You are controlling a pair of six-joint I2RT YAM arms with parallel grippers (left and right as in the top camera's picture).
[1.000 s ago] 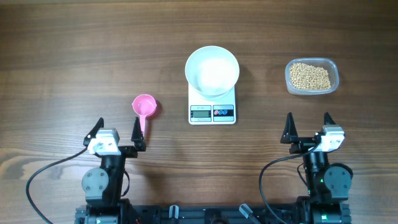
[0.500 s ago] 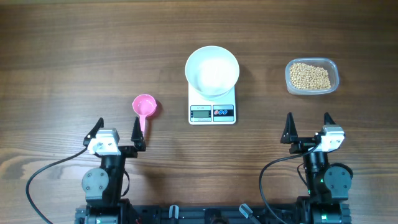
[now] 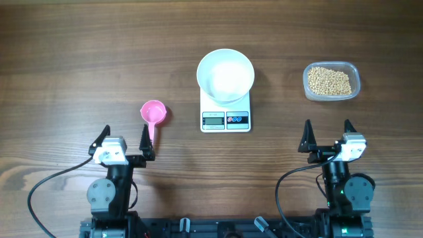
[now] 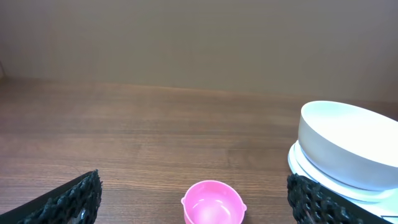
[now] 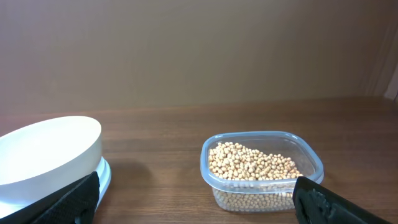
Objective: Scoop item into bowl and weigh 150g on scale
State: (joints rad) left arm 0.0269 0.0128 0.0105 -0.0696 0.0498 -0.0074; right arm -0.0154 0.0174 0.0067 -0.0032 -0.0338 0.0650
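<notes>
Noted smooth round white bowl (image 3: 225, 75) on flat scale (image 3: 225, 120), tan beans (image 3: 330, 80) in clear tub (image 3: 357, 83); left claw (image 3: 125, 135), right claw (image 3: 327, 131) wide, empty.

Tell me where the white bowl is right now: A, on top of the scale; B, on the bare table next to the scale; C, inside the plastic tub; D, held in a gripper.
A: in the overhead view the bowl sits on the scale, covering its far part, with only the display end showing in front of it.
</notes>
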